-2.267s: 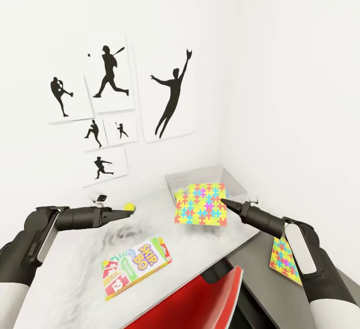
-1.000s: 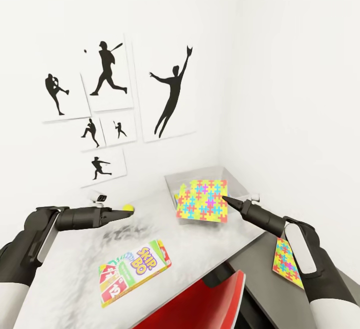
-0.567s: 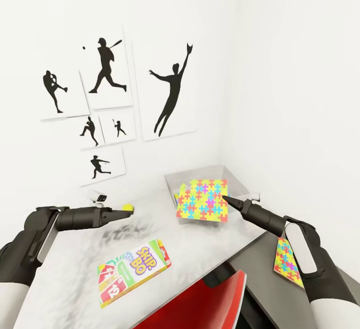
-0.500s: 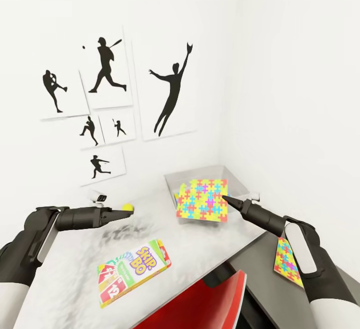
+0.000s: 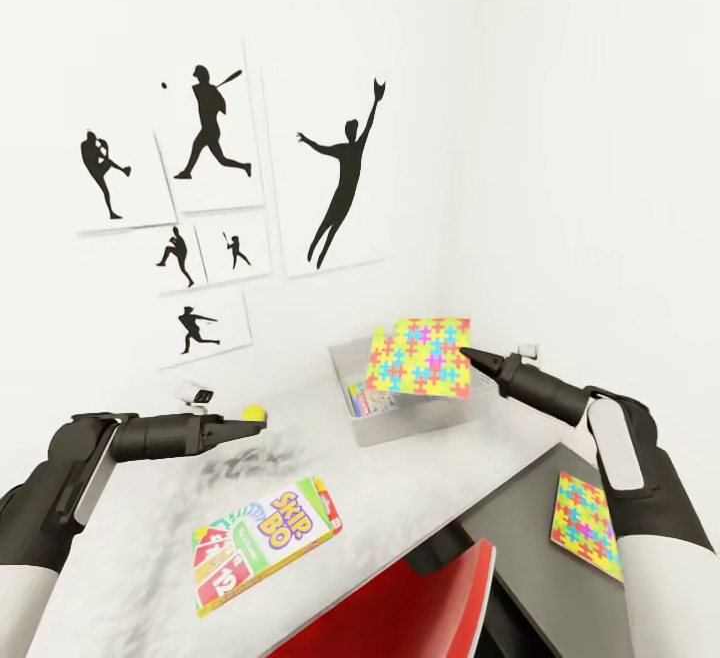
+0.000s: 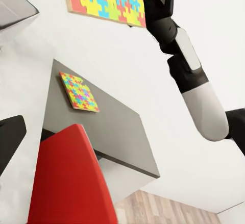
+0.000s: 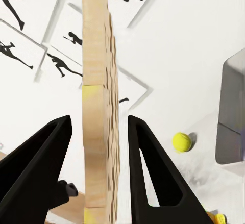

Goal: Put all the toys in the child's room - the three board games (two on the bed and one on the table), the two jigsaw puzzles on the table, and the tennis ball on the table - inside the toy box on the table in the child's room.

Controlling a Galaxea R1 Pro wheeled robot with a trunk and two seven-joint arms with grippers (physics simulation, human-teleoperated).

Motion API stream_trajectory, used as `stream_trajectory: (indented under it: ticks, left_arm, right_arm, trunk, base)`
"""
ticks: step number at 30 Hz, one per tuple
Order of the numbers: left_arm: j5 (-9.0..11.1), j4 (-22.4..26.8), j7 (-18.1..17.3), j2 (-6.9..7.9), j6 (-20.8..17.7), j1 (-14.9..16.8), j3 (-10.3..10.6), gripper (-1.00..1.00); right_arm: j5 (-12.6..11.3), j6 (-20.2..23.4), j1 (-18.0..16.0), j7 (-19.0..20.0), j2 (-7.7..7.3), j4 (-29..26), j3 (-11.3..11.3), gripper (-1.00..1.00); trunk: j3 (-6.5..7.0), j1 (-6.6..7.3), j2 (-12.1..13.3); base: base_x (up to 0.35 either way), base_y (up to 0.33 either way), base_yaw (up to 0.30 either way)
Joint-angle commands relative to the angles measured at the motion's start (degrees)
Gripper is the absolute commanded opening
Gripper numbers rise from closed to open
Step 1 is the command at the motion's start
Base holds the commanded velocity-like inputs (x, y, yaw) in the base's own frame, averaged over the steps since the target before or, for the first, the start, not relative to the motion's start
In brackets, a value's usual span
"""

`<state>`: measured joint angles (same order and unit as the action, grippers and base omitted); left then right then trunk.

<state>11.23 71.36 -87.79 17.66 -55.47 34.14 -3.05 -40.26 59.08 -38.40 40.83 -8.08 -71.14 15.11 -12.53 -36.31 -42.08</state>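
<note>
Right claw (image 5: 466, 352) is clamped on 1 edge of the flat square jigsaw puzzle with bright multicoloured interlocking pieces (image 5: 420, 355), holding it tilted in the air above the shallow pale grey toy box (image 5: 420, 414) at the far right of the mottled grey-white desk (image 5: 150, 538). Right wrist view: the puzzle's tan edge (image 7: 97, 106) stands between the 2 black fingers (image 7: 148, 173); gaps show on both sides, so contact looks slight, near the tips.

Handling judgement: the puzzle reads as a thin, stiff, light board. It does not sag though held by 1 edge only. Smooth faces and an off-centre pinch mean it could swing or slip; a deeper bite on the edge would be safer. Release low over the box.

Colourful flat boxes already lie inside the toy box.

Left claw (image 5: 258, 422) hangs in the air, well clear of the small yellow tennis ball (image 5: 256, 412) on the desk; open or closed, cannot tell. Ball: round, light, will roll; take it across its middle.

White-green-red SKIP-BO game box (image 5: 265, 541) lies flat near the desk's front edge. A 2nd jigsaw puzzle (image 5: 588, 524) lies on a lower dark grey surface (image 6: 102, 132) beside a red chair (image 5: 400, 608).
</note>
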Motion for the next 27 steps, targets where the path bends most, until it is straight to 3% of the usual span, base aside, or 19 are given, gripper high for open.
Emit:
stream_trajectory:
  ticks: [1, 8, 17, 22, 27]
  left_arm:
    - [0.02, 0.01, -0.19, 0.04, -0.61, 0.03, 0.0, 1.0]
    - [0.02, 0.01, -0.17, 0.17, -0.61, 0.04, -0.03, 1.0]
    - [0.02, 0.01, -0.11, 0.1, -0.59, 0.01, -0.03, 1.0]
    - [0.01, 0.01, -0.12, 0.09, -0.6, 0.02, -0.02, 1.0]
    - [0.02, 0.01, -0.17, 0.09, -0.6, 0.04, -0.02, 1.0]
  right_arm:
    - [0.43, 0.29, -0.63, -0.05, 0.0, 0.08, 0.15, -1.0]
    - [0.26, 0.46, -4.79, -6.43, -0.02, 2.79, 0.32, -1.0]
    - [0.27, 0.18, -12.87, -12.57, -0.25, 13.04, 0.37, -1.0]
    - [0.21, -0.01, -14.64, -16.41, -1.59, 16.46, 0.44, -1.0]
    - [0.12, -0.1, -15.87, -20.79, -1.81, 18.73, 0.64, -1.0]
  trunk:
    - [-0.28, -0.24, -0.49]
    - [-1.53, -1.78, -3.3]
    - [-3.15, -3.75, -6.91]
    - [-4.05, -4.85, -8.91]
    - [-4.94, -5.95, -10.92]
  base:
    - [0.0, 0.0, 0.0]
    - [0.0, 0.0, 0.0]
    - [0.0, 0.0, 0.0]
    - [0.0, 0.0, 0.0]
    - [0.0, 0.0, 0.0]
